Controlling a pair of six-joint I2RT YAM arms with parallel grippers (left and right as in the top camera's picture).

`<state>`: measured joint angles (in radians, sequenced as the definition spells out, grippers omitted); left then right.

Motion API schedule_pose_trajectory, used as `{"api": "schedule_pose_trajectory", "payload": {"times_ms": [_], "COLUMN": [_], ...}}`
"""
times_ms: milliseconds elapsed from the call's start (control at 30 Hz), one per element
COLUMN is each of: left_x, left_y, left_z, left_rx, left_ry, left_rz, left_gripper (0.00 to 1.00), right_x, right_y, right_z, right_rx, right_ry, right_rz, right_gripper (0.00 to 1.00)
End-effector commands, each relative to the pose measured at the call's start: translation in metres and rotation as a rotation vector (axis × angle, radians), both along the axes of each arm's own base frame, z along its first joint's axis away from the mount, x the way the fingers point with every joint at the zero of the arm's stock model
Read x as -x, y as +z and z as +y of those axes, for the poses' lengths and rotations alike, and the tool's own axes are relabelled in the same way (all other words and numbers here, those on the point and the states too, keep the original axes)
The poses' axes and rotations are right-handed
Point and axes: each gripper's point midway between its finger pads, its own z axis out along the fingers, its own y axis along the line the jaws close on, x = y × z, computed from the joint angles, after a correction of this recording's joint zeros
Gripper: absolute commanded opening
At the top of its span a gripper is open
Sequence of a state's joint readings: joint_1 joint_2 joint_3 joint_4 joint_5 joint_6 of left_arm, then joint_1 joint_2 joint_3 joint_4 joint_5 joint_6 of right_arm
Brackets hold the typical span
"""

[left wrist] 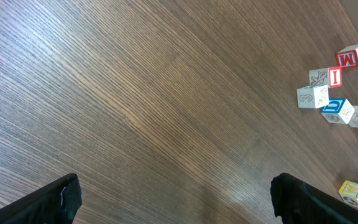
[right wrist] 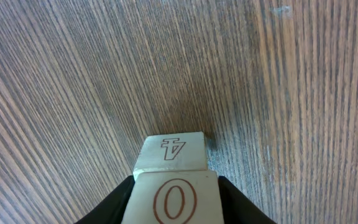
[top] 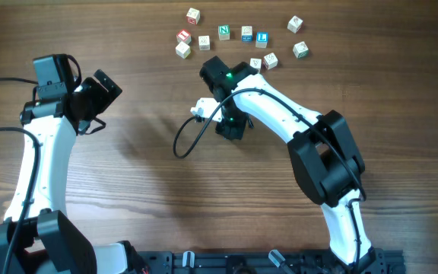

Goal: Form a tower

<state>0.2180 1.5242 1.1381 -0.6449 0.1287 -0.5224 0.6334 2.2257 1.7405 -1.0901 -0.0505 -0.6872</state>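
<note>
A brown wood-grain desk (top: 143, 175) fills every view; nothing of the room beyond it shows. A black rail (top: 204, 262) runs along its near edge, where the arms are mounted. At the far side, loose letter cubes (top: 223, 32) lie scattered in a rough arc, some touching, with red, green and blue letters. A black cable (top: 182, 141) loops over the wood beside the right arm.

The tower (right wrist: 174, 180) stands near the middle of the desk. From overhead it is hidden under the right gripper (top: 231, 125). The right wrist view shows two of its cubes in line: one marked 4 against the desk, and one marked O nearer the camera. The right jaws straddle the O cube, not yet closed on it.

The left gripper (left wrist: 176, 196) hangs over bare wood well to the left, its jaws spread wide and empty.
</note>
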Motion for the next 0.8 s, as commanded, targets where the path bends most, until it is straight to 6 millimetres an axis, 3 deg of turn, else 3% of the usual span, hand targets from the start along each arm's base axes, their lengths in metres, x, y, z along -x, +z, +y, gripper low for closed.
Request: {"api": "schedule_pose_trajectory", "payload": {"times_ms": [0, 267, 367, 533, 567, 600, 700, 767], "left_x": [0.002, 0.002, 0.002, 0.002, 0.002, 0.002, 0.002, 0.002], "left_y": [-0.002, -0.002, -0.002, -0.002, -0.002, -0.002, -0.002, -0.002], "left_z": [0.001, 0.001, 0.001, 0.001, 0.001, 0.001, 0.001, 0.001], "left_rx": [0.0, -0.001, -0.001, -0.001, 0.0, -0.001, -0.001, -0.001], "left_ry": [0.012, 0.011, 0.011, 0.011, 0.012, 0.011, 0.011, 0.011], "left_rz": [0.006, 0.006, 0.006, 0.006, 0.006, 0.006, 0.006, 0.006], "left_gripper": [1.0, 1.0, 1.0, 1.0, 1.0, 1.0, 1.0, 1.0], "right_x": [0.003, 0.003, 0.003, 0.003, 0.003, 0.003, 0.0, -0.004], "right_y": [-0.005, -0.005, -0.005, -0.005, -0.005, -0.005, 0.01, 0.037], "right_z": [0.001, 0.0, 0.0, 0.0, 0.0, 0.001, 0.01, 0.019], "right_rx": [0.005, 0.007, 0.007, 0.006, 0.006, 0.005, -0.036, -0.093], "right_ry": [0.021, 0.021, 0.02, 0.02, 0.016, 0.006, -0.039, -0.064], "right_rz": [0.012, 0.013, 0.013, 0.012, 0.012, 0.012, 0.014, -0.018], "right_gripper": [0.35, 0.33, 0.49, 0.62, 0.71, 0.99, 1.0, 1.0]}}
